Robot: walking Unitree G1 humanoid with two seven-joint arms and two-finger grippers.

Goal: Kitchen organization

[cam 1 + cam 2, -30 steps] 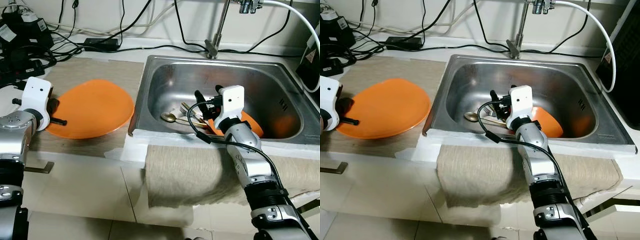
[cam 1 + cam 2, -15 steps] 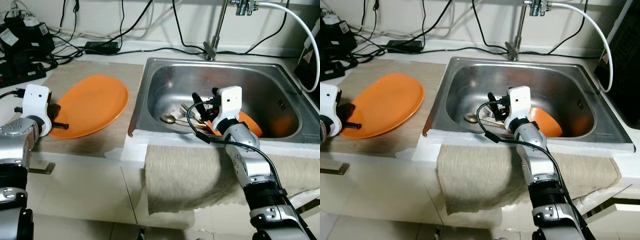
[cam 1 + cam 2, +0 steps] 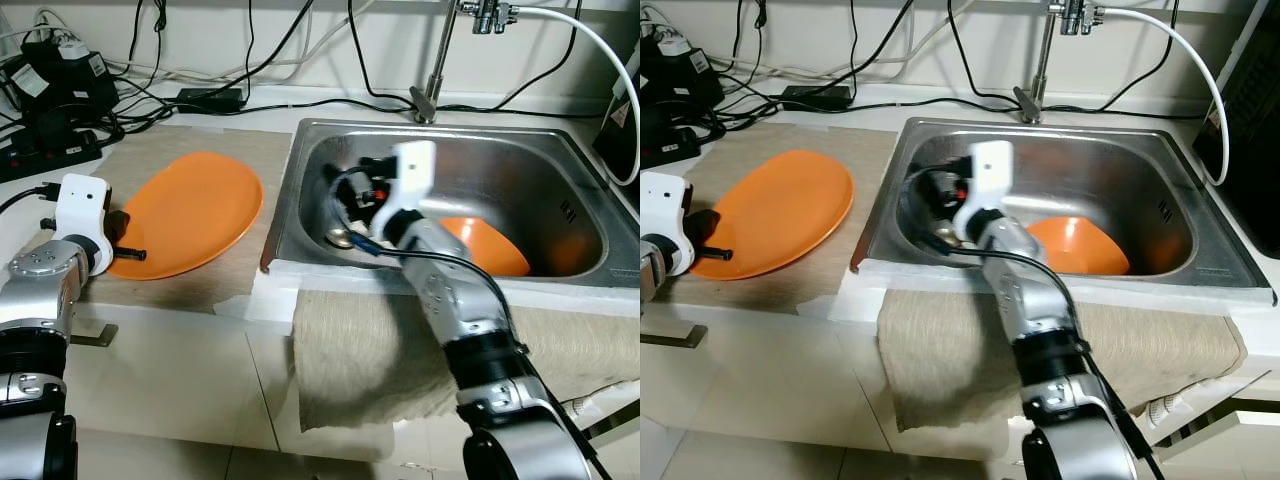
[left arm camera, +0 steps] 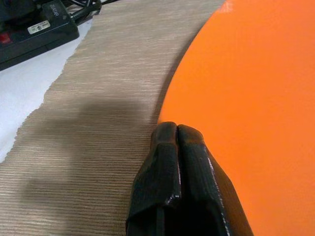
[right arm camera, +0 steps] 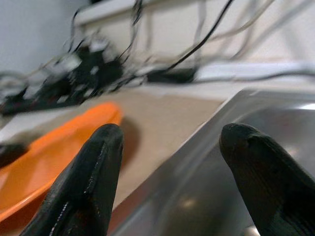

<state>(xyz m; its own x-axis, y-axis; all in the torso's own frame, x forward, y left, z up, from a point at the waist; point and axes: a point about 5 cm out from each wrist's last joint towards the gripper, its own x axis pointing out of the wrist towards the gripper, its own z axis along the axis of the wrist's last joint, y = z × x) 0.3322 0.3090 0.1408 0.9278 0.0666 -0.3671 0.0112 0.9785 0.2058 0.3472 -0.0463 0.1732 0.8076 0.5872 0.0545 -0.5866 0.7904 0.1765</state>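
Note:
An orange plate [image 3: 190, 208] lies on the beige mat [image 3: 150, 150] left of the steel sink [image 3: 560, 150]. My left gripper [image 3: 125, 235] is shut, its fingertips [image 4: 174, 132] resting at the plate's near-left rim [image 4: 246, 98]. In the sink an orange bowl [image 3: 482, 243] lies tilted on the floor at the right. A spoon [image 3: 340, 237] and other cutlery lie at the left, partly hidden by my right arm. My right gripper [image 3: 352, 195] hangs open and empty over the sink's left side, near the left wall. Its fingers [image 5: 93, 162] point toward the plate [image 5: 44, 147].
The faucet [image 3: 432, 60] rises behind the sink with a white hose [image 3: 600, 50] running right. Power strips and black cables [image 3: 60, 90] crowd the back left counter. A beige towel [image 3: 370, 340] hangs over the counter's front edge below the sink.
My right arm has swung left across the sink, away from the orange bowl, which now lies uncovered. The left gripper stays at the plate's rim.

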